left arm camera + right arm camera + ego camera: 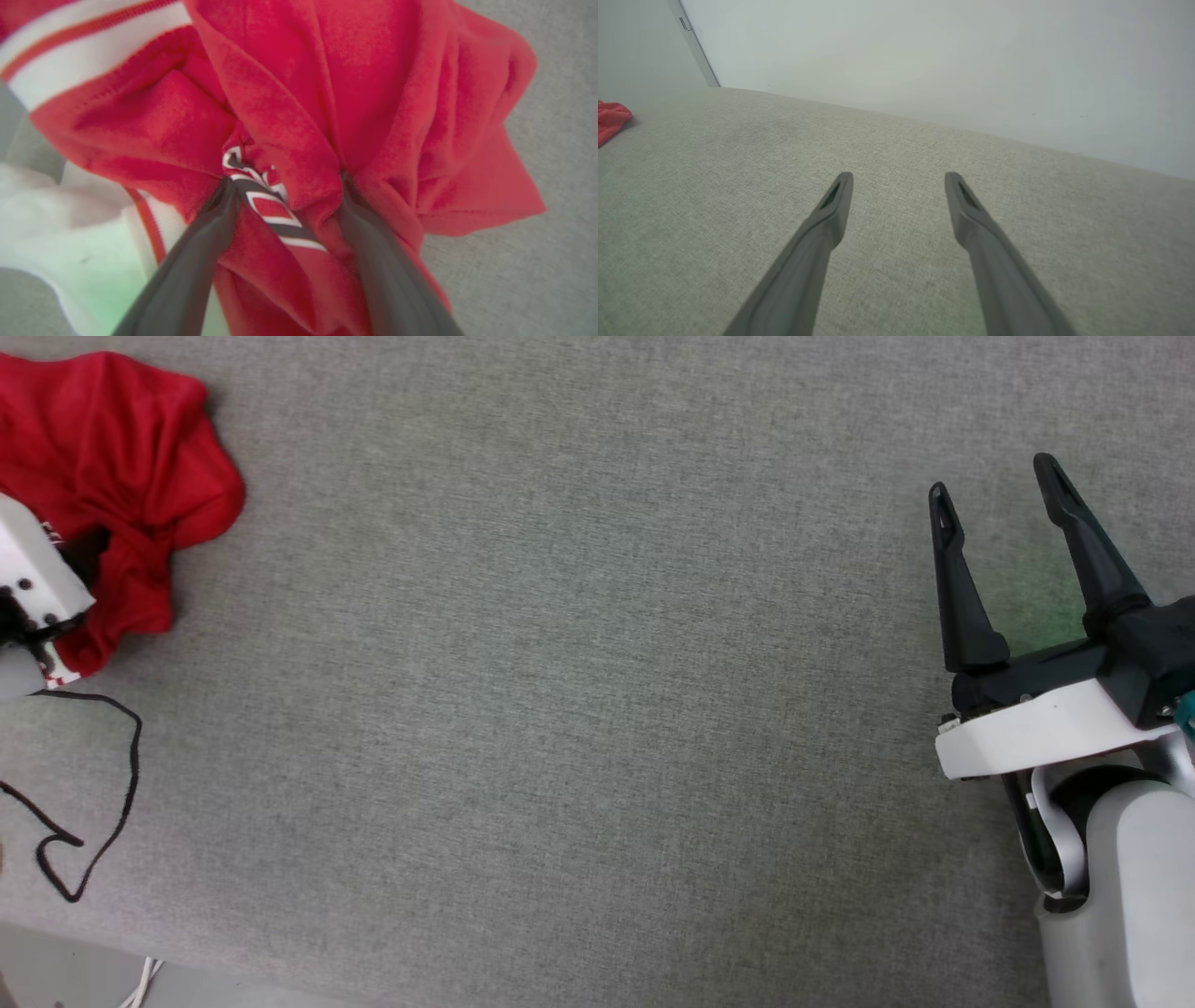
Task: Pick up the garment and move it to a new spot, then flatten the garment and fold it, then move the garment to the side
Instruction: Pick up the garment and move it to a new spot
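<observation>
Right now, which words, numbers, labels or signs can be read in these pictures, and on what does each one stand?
None can be read.
On the garment, a black print with white edges: crumpled in the folds, unreadable.
On the wall strip, a small mark: too small to read.

Free room: the grey cloth surface [579,663], where you can pass anywhere across the middle, up to the right gripper [995,481], whose spread fingers hang above bare cloth. Obstacles for you: the garment [121,457], bunched at the far left, its folds packed around the left gripper [287,182]; a black cord [131,775] looping near the left front edge; a pale wall [924,56] behind the far edge.
</observation>
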